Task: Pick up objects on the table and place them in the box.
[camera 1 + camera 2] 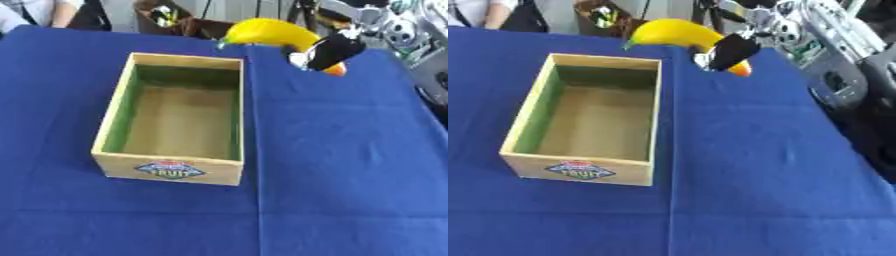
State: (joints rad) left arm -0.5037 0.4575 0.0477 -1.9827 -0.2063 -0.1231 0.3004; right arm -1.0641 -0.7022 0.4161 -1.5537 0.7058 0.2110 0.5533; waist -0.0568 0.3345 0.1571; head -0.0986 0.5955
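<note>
Right eye view shows more of the silver-jointed arm; the right hand [730, 51] is curled around a smooth curved yellow banana [671, 33], held just beyond the box's far right corner. Wooden rectangular box [168, 167] sits empty on the creased blue cloth surface [350, 175].

The box [166, 170] looked like pale, matt wood with a printed paper label. A glossy, smooth yellow banana [267, 32] sat in the right hand [332, 50], black plastic. Blue cloth [350, 175] lay creased and matt.
</note>
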